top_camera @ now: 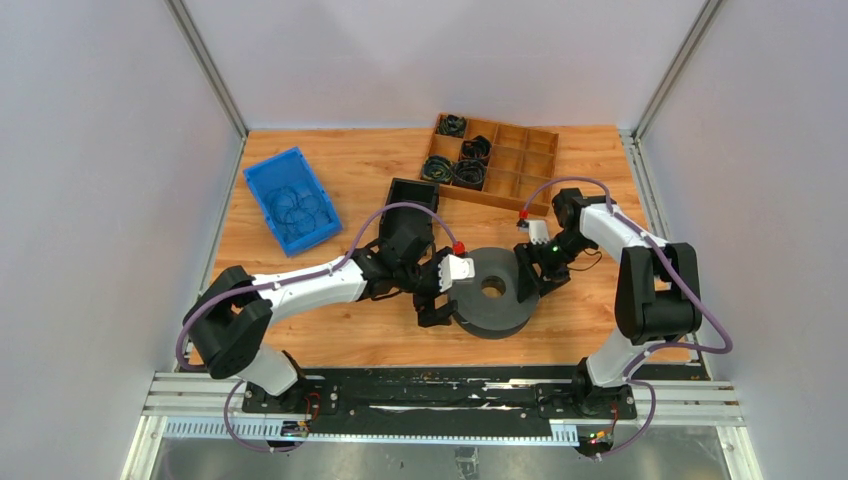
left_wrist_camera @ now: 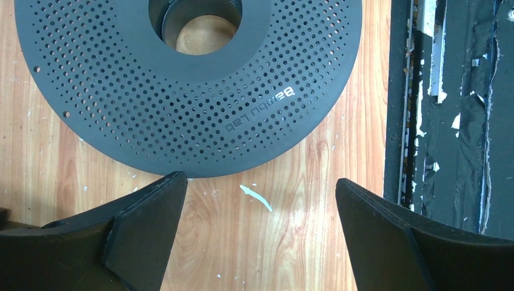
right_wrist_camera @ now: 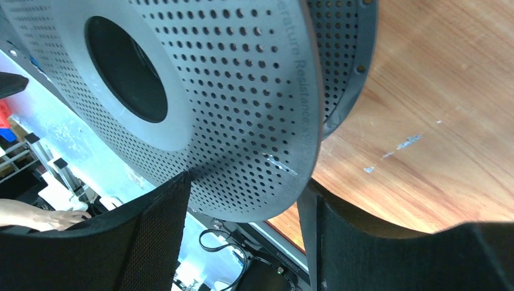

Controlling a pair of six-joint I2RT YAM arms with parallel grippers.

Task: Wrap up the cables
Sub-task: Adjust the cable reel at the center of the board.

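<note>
Far left of the spool, toward the back: blue bin w/ thin dark wire loops inside. Closer in, back-left of the spool: open black box.

L gripper is at the spool's left rim, low over the wood tabletop. In the left wrist view the L gripper is spread wide and holds nothing. Btwn its fingers there's only bare wood and a small white curled scrap. The spool rim lies just ahead of the fingertips, apart from them. A black base strip runs right of the spool in that view.

The spool is dark grey w/ perforated flanges and a round hub hole. It lies flat on the wood btwn the two grippers.

Behind the spool, slightly right: wooden divider tray, black and green coiled bundles in its left compartments.

R gripper is at the spool's right rim. In the right wrist view the R gripper is released, jaws apart, w/ the edge of the spool's near flange dipping btwn them. The 2nd flange shows behind it. Can't tell if the pads touch the rim.

Cables: can't make out thin white wire in any view, so can't tell where they are.
</note>
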